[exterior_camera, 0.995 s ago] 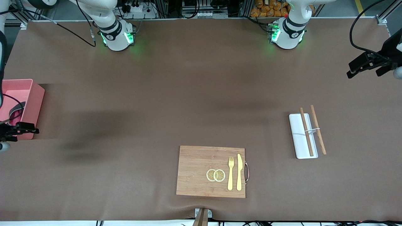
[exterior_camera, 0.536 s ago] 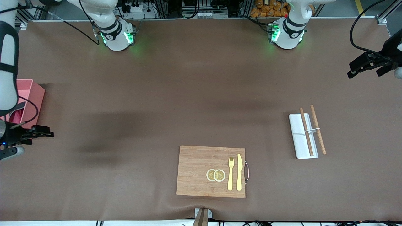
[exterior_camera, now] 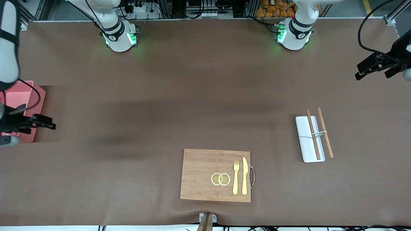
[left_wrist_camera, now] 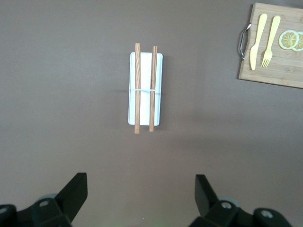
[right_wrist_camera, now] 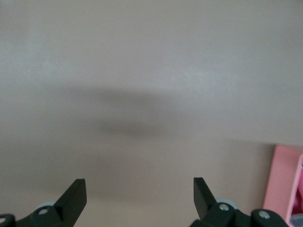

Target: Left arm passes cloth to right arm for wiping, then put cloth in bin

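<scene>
Two arms work this counter [exterior_camera: 192,96], and the front view puts both pincers at its ends: the right pincer [exterior_camera: 48,122] hangs beside the bin [exterior_camera: 37,96] at the right arm's end, fingers spread and empty, while the left pincer [exterior_camera: 361,71] waits over bare counter at the left arm's end. A wooden cutting board [exterior_camera: 199,175] with fork, knife and lemon slices lies nearest the camera, a white tray [exterior_camera: 303,138] with chopsticks toward the left arm's end. The arm hides most of the bin's inside, so the cloth cannot be made out here. The left wrist view shows that pincer spread wide, holding nothing, the tray [left_wrist_camera: 157,106] under it. The right wrist view shows spread, empty fingers over bare counter, with a corner of the bin [right_wrist_camera: 284,184] and a sliver of crimson, probably the cloth [right_wrist_camera: 298,208], in it. It looks light and limp, so I judge pinching a raised fold best.
</scene>
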`<state>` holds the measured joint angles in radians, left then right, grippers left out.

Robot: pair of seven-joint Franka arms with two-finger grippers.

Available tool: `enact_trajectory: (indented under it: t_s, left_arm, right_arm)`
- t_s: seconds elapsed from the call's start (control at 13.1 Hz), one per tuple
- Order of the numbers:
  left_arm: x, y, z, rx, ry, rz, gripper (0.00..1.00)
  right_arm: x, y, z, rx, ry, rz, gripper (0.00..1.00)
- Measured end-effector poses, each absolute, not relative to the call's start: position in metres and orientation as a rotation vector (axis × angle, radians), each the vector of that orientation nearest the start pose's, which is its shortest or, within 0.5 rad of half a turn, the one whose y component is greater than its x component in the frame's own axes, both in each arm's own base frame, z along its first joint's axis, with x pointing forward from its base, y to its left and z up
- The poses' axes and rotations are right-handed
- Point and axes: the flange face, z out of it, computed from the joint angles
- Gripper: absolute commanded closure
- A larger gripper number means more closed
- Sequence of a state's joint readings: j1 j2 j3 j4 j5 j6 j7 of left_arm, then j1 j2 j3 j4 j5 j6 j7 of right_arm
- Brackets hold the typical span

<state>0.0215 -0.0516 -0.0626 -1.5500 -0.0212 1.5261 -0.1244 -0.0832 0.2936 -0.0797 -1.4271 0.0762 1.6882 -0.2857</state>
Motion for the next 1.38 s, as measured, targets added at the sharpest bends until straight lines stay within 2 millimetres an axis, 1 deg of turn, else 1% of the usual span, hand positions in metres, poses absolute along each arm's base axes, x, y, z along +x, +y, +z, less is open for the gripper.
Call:
enact_trajectory:
  t_s: [0.08,0.15,0.23,0.31,0.46,0.61,0.77,0.92,1.07,1.15,1.22,1.3,1.38]
  left_arm:
    - [0.533,-0.025,0.658,-3.159,-0.129,-0.041,0.00]
    - [0.534,-0.025,0.658,-3.159,-0.129,-0.041,0.00]
    - [0.534,-0.026,0.658,-3.159,-0.129,-0.041,0.00]
    - [0.534,-0.026,0.658,-3.159,-0.128,-0.040,0.00]
    - [0.534,-0.026,0.658,-3.159,-0.128,-0.039,0.00]
    - [0.534,-0.027,0.656,-3.150,-0.123,-0.034,0.00]
    - [0.534,-0.034,0.656,-3.101,-0.090,-0.041,0.00]
    - [0.533,-0.046,0.657,-3.082,-0.052,-0.047,0.00]
    - [0.533,-0.049,0.658,-3.082,-0.044,-0.052,0.00]
    - [0.533,-0.048,0.659,-3.082,-0.047,-0.055,0.00]
    - [0.533,-0.047,0.660,-3.082,-0.048,-0.060,0.00]
    - [0.533,-0.047,0.662,-3.083,-0.049,-0.066,0.00]
    - [0.533,-0.047,0.663,-3.090,-0.050,-0.070,0.00]
  right_arm:
    - [0.629,-0.098,0.541,-3.078,-0.138,0.035,0.00]
    - [0.618,-0.101,0.556,-3.078,-0.077,0.038,0.00]
    - [0.609,-0.098,0.570,-3.076,-0.026,0.039,0.00]
    - [0.603,-0.090,0.582,-3.076,-0.005,0.029,0.00]
    - [0.593,-0.076,0.603,-3.080,0.000,-0.008,0.00]
    - [0.585,-0.077,0.615,-3.082,0.006,-0.026,0.00]
    - [0.584,-0.082,0.615,-3.084,0.012,-0.043,0.00]
    - [0.587,-0.088,0.603,-3.087,-0.015,-0.062,0.00]
    - [0.587,-0.091,0.590,-3.087,-0.030,-0.054,0.00]
    - [0.585,-0.090,0.586,-3.083,-0.034,-0.046,0.00]
    - [0.582,-0.085,0.587,-3.077,-0.049,-0.047,0.00]
    - [0.578,-0.074,0.591,-3.071,-0.073,-0.060,0.00]
    - [0.573,-0.058,0.600,-3.073,-0.089,-0.079,0.00]
